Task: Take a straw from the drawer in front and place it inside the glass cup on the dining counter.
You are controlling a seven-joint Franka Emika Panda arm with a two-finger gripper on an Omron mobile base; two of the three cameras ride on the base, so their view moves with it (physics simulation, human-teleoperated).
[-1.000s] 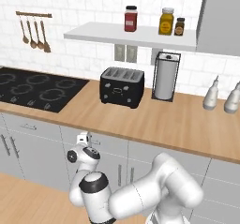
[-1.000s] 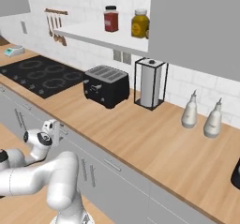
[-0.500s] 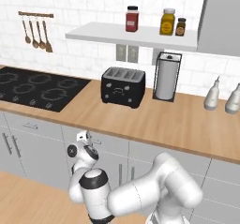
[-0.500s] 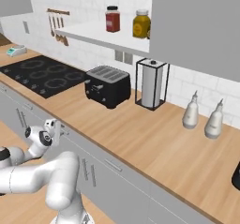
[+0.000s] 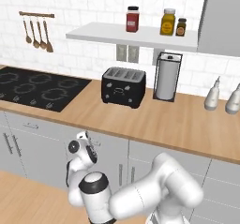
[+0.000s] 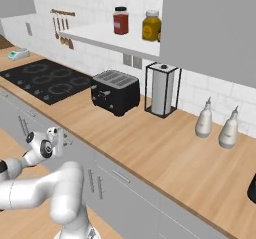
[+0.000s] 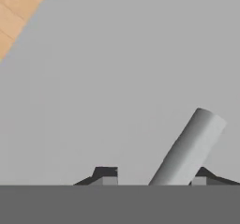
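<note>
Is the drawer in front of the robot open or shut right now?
Shut. The drawer front is a flat grey face before the gripper, its silver bar handle between the fingertips, with no white inside showing.

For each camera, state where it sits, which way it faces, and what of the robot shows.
Left base view: behind the arm to its left, facing the toaster and cooktop; arm lower right.
Right base view: behind to its right, same toaster; arm lower left.
Hand view: on the hand, close against a grey drawer front; tool around the handle.
</note>
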